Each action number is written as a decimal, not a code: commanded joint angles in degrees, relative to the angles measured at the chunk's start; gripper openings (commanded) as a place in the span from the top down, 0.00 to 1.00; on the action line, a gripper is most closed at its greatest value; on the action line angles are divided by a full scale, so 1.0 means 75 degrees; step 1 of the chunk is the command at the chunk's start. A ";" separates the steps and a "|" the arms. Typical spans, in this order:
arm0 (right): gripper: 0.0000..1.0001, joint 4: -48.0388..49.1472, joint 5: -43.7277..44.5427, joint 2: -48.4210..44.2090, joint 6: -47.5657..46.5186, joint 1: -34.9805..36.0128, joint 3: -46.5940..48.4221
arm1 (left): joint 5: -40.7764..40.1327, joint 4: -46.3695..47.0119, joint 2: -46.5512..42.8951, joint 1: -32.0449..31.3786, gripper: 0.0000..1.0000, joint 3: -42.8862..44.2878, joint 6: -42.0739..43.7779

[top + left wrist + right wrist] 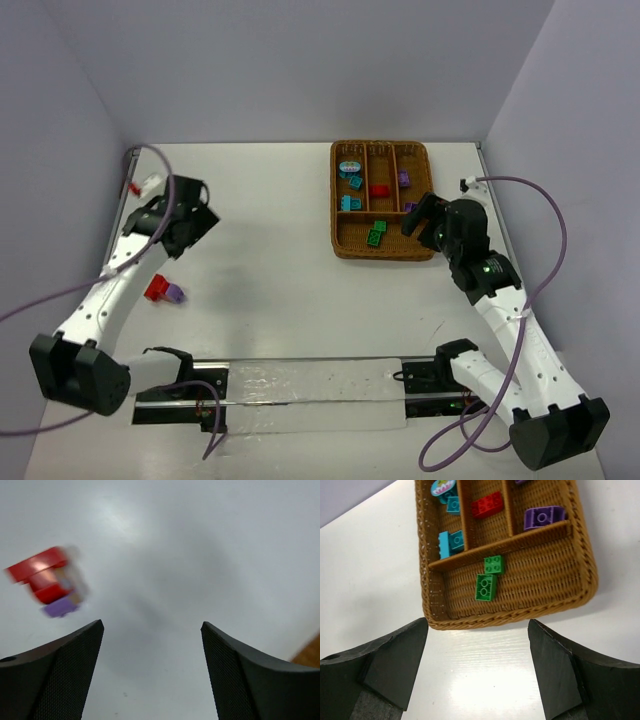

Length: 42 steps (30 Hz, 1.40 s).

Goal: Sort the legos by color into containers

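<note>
Two claws: both spread wide, nothing between the fingers of either.
Left claw (151,626): open and empty above bare table (270,230), well apart from the tray, touching no brick.
Left fingers (55,675): dark textured pads, far apart, only pale tabletop in the gap.
Loose red lego (42,572): beyond the left-hand finger in the wrist view, blurred; in the top view on the table beside the left arm, outside the tray.
Loose purple lego (60,608): right against the loose red lego, touching or joined, cannot tell which.
Right claw (477,625): open and empty, just short of the tray's near rim, facing the wide slot.
Right fingers (565,675): dark, well spread, white table between them.
Tray (580,587): brown wicker, at the far right of the table; three narrow slots side by side at the far end, one wide slot across the near end.
Wide slot: two green legos (485,587), just beside each other, the farther one close to the cross divider.
Left narrow slot: teal legos (451,541), one pair against the cross divider, another farther back; also a round teal-and-white piece (442,487), cropped, kind unclear.
Middle narrow slot: one sorted red lego (487,504).
Right narrow slot: sorted purple lego (544,516) by the cross divider, a second one farther back, cut off by the frame edge.
</note>
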 commanded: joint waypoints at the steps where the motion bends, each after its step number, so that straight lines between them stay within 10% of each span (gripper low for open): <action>1: 0.12 0.0710 -0.0340 0.0224 0.0072 0.0176 -0.0067 | -0.0022 -0.1069 -0.0639 0.1197 0.15 -0.0758 -0.0717; 9: 0.12 0.0885 -0.0387 0.0221 0.0098 0.0381 -0.0220 | 0.0908 -0.1249 -0.0367 0.3626 0.16 -0.1540 -0.0337; 24: 0.12 0.1092 -0.0568 0.0201 0.0039 0.0403 -0.0322 | 0.1854 0.0133 0.0931 0.3786 0.03 -0.2161 -0.0166; 29: 0.12 0.1127 -0.0607 0.0213 0.0091 0.0403 -0.0402 | 0.1723 0.0424 0.1542 0.3786 0.27 -0.2237 -0.0321; 35: 0.12 0.0995 -0.0575 0.0135 0.0104 0.0403 -0.0354 | 0.2082 0.0866 0.1666 0.3754 0.95 -0.2346 -0.0018; 42: 0.12 0.0774 -0.0811 0.0322 -0.0027 0.0419 -0.0012 | 0.2814 0.0801 0.1164 0.2564 1.00 -0.1650 0.0500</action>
